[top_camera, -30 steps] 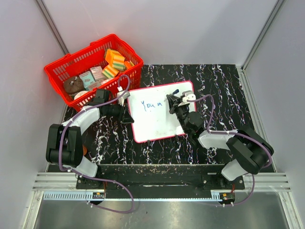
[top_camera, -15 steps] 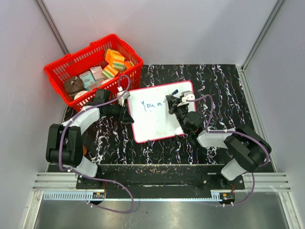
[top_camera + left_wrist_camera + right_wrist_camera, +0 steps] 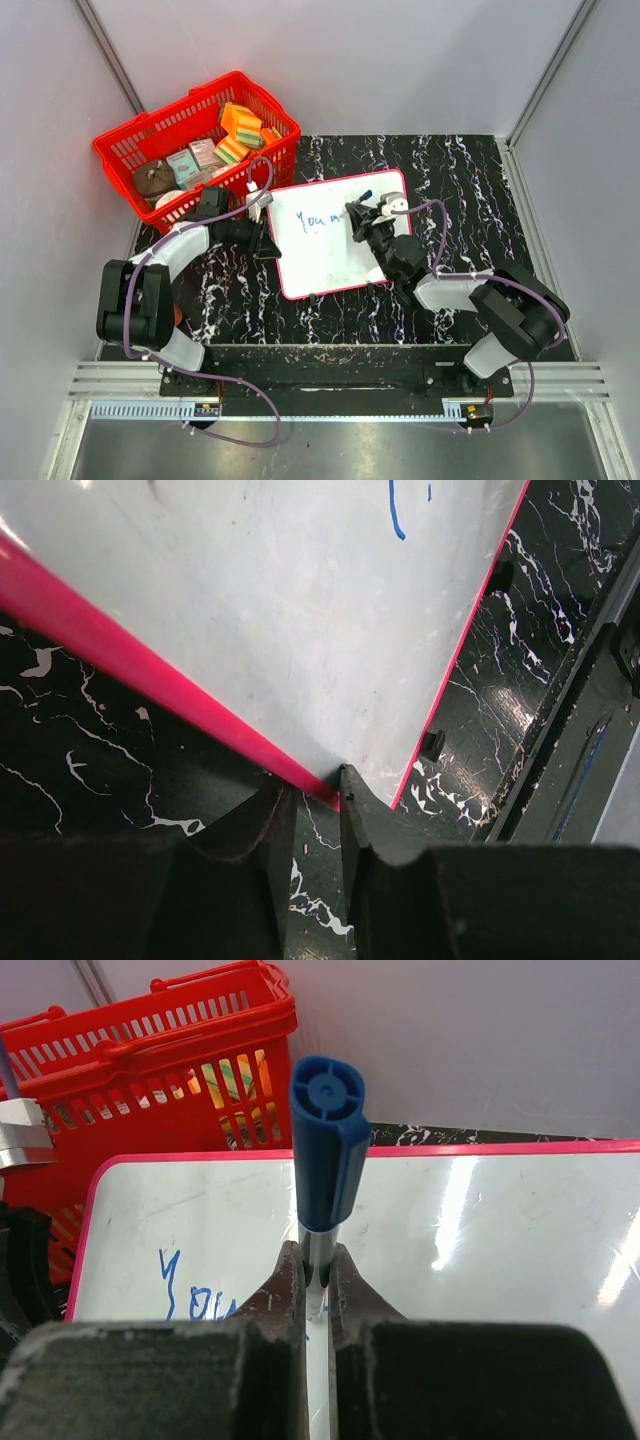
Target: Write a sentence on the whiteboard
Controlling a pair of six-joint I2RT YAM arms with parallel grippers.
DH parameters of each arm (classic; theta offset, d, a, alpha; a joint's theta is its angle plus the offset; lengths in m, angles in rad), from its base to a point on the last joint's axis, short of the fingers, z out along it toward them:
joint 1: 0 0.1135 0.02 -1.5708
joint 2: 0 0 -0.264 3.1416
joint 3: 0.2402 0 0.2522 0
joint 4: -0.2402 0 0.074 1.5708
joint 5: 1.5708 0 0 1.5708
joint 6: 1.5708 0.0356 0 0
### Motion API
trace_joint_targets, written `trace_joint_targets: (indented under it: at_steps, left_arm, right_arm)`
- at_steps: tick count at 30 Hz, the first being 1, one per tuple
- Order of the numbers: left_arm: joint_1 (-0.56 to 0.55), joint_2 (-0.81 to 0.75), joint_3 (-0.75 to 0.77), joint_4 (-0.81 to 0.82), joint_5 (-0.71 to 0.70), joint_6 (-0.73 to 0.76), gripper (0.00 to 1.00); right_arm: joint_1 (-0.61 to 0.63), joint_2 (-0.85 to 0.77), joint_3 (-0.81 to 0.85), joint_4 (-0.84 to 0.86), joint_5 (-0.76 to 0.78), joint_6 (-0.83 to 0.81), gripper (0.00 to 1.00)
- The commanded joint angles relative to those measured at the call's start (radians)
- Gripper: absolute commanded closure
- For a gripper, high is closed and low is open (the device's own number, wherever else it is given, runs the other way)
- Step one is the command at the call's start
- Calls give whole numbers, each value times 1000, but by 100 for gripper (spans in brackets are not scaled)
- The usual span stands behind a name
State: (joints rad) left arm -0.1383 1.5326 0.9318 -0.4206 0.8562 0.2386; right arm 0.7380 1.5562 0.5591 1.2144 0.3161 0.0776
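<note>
My left claw [image 3: 312,790] sits at the whiteboard's [image 3: 300,630] left edge near its near corner. Its two fingers are almost together, with the thin red frame running in between the tips. It looks clamped on that frame, though the fingers hide the actual contact, so I say it with some caution. A small black foot [image 3: 433,745] shows under the whiteboard's near edge, resting on the black marbled counter [image 3: 60,730]. My right claw [image 3: 312,1260] is over the whiteboard's right half, shut tight on a marker [image 3: 328,1150]. The silver barrel is pinched between the fingers and the blue cap end stands up above them. The marker's tip is hidden beneath my fingers, so I cannot tell whether it touches the surface. From above, the whiteboard [image 3: 330,260] stands at a slant on the counter [image 3: 460,200] between my two arms, turned a little askew. The sentence [image 3: 318,221] runs in thin blue strokes across its far half, reading "You" and the start of another word. The last strokes sit just left of my right claw [image 3: 362,222], while my left claw [image 3: 265,235] is at the opposite edge. Beyond the whiteboard's far left corner stands a red basket [image 3: 150,140], close to that corner. It holds striped sponges [image 3: 240,125] and some small boxes [image 3: 195,160].
</note>
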Motion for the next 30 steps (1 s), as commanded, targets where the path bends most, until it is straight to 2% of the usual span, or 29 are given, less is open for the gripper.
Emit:
trace_joint_targets:
  at_steps: [1, 16, 30]
  left_arm:
    - [-17, -37, 10, 54, -5, 45, 100]
    - [-18, -38, 12, 52, -6, 45, 100]
    - [-18, -38, 9, 52, -5, 45, 100]
  right_arm:
    - [-9, -19, -18, -15, -20, 17, 100]
    - [-9, -39, -16, -9, 75, -16, 100]
    - [-9, -27, 28, -1, 83, -30, 100]
